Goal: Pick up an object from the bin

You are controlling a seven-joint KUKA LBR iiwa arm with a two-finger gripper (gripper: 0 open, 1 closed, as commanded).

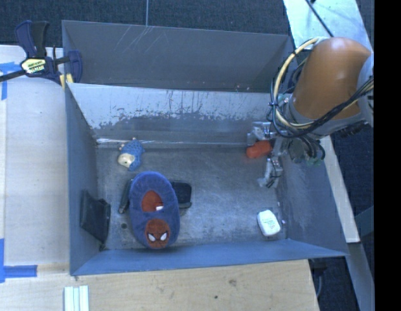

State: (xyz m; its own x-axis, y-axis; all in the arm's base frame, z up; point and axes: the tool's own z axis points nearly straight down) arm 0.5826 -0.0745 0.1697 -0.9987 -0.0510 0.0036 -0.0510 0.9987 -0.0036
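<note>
Orange lump (256, 151) at far wall of bin (187, 63), just beside the jaws, their spread impossible to tell

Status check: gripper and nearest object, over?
Gripper inside bin, right side. Small orange-red object beside it, near back wall. Nothing between them.

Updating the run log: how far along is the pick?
Done: the gripper is low at the right of the bin, next to a small orange thing near the back wall. In hand: nothing I can confirm; no grip on it is visible. Left: grasp and lift. The slipper, white block and black pouch lie untouched on the floor.
</note>
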